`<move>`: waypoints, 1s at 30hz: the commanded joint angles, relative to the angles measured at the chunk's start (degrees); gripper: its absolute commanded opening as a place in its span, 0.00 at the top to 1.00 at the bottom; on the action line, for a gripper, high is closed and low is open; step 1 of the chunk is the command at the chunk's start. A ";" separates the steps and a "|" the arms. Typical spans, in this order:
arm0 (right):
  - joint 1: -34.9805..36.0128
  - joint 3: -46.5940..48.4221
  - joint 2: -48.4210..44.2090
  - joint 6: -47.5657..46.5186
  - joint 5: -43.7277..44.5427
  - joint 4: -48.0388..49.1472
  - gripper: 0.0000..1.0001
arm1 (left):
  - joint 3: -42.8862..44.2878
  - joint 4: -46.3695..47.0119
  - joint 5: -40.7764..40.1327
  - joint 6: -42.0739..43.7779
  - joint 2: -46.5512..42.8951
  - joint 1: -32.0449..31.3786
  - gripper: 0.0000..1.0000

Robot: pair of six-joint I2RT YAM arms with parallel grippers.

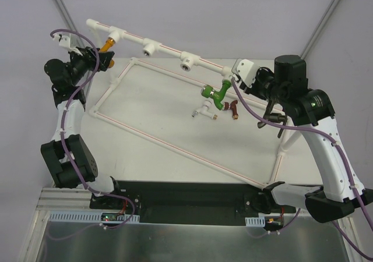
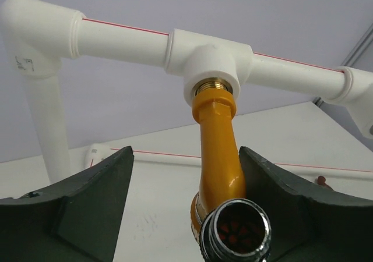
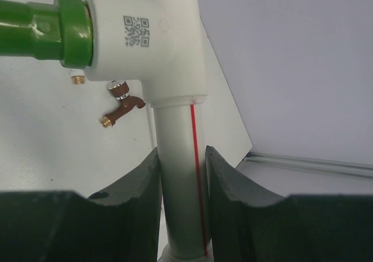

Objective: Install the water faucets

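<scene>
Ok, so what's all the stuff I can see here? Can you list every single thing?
orange faucet: one, orange-gold, in the pipe frame's leftmost socket
green faucet: one, green, in the rightmost socket
white faucet: one, white, lying on the table near the green one
dark red faucet: one, dark red, lying beside the white one
empty sockets: two, white, middle of the top pipe
pipe frame: one, white with thin red stripes, on the table
table: one, white
arms: two, white and black, near edge
left hand: one, dark, open around the orange faucet
right hand: one, dark, shut on a frame pipe by the green faucet
</scene>
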 commanded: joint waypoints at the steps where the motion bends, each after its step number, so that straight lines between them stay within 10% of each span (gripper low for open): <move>1: 0.74 1.99 -2.36 4.65 -3.77 -1.45 0.98 | 2.28 -0.20 -0.03 7.06 1.23 -0.58 0.33; 10: 0.83 2.25 -1.84 4.65 -4.12 -1.71 0.98 | 5.17 -13.53 -1.60 27.95 -2.01 -5.06 0.99; 21: 0.92 2.25 -1.40 4.48 -4.21 -1.63 0.98 | 5.01 -30.70 -17.60 67.50 -8.61 -14.55 1.00; 30: 0.92 2.43 -1.22 4.56 -4.29 -1.72 0.98 | 4.30 -32.38 -27.09 79.49 -8.44 -16.32 1.00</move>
